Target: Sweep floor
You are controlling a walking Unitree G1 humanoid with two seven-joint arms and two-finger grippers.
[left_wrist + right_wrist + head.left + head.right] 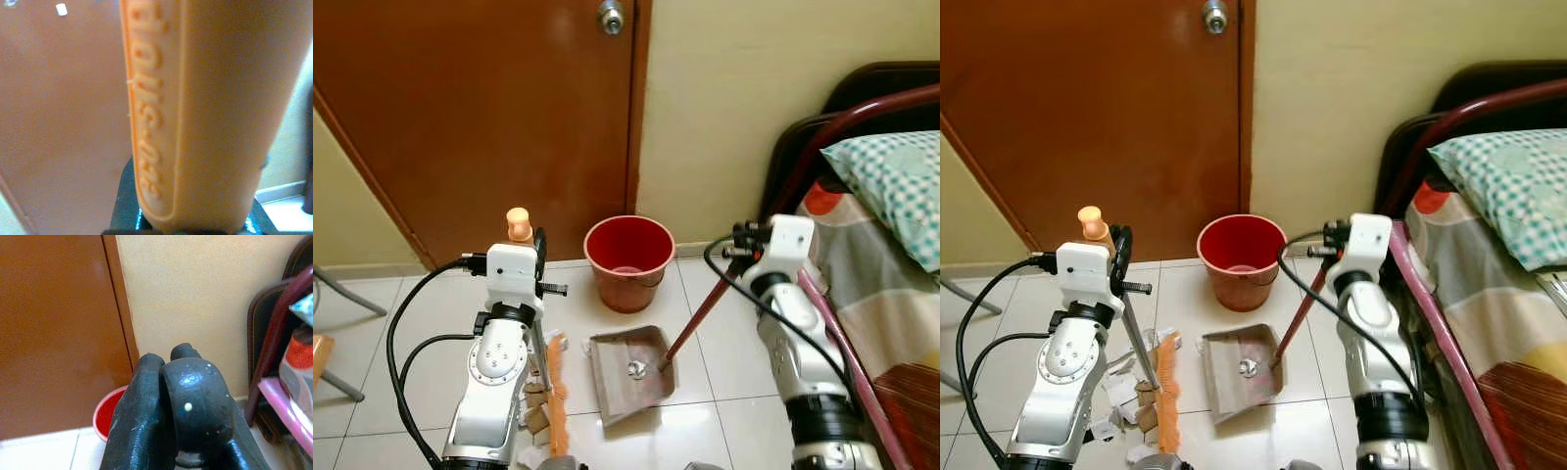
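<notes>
Holding: the left gripper [530, 257] is pinched on the orange broom handle [518, 224], left of middle in the head view.
Right gripper [736, 251]: it is closed around the dark red dustpan stick [695, 315], right of middle.
Broom: its orange bristles [1168, 397] touch the floor at the lower left, beside bits of paper trash [1126, 401].
Dustpan [628, 370]: it sits on the white tiles [705, 411] at the lower middle, with a small scrap inside.
Red bucket [628, 260]: it stands just behind the dustpan, by the brown door [480, 108].
Bed [891, 215]: it is along the right edge.
</notes>
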